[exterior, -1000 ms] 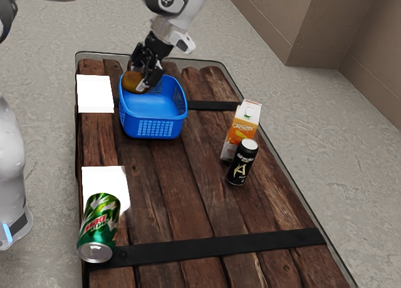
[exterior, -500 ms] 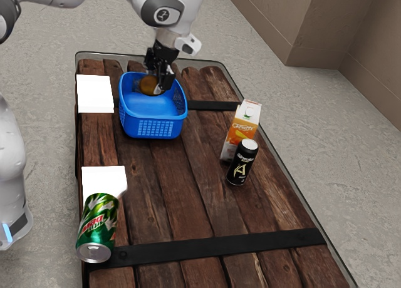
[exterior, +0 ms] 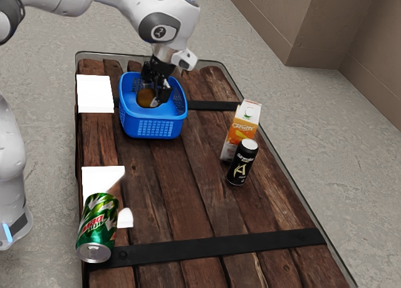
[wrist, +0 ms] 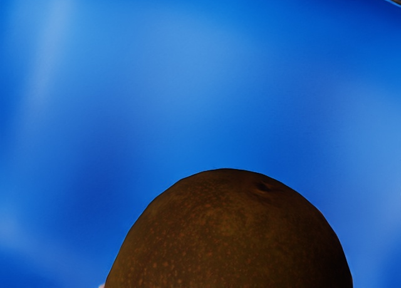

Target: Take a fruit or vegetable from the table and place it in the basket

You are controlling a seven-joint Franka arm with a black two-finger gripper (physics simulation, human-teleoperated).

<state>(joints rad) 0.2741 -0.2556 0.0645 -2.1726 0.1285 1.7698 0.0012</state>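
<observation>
My pincer (exterior: pixel 148 95) points down, slightly tilted, inside the blue basket (exterior: pixel 153 129), clasping the round brown fruit (exterior: pixel 148 101) from both sides, parted by its width. I cannot tell if it touches the basket's floor. My arm (exterior: pixel 122 0) arches in from the exterior view's left. Nearer, toward that view's right, stand a carton (exterior: pixel 243 131) and black can (exterior: pixel 242 164); a green can (exterior: pixel 98 224) is near left.

We see fruit (wrist: pixel 229 235), round, speckled brown, within basket walls | basket (exterior: pixel 154 128), blue, perforated, upright, exterior view's ten o'clock
</observation>
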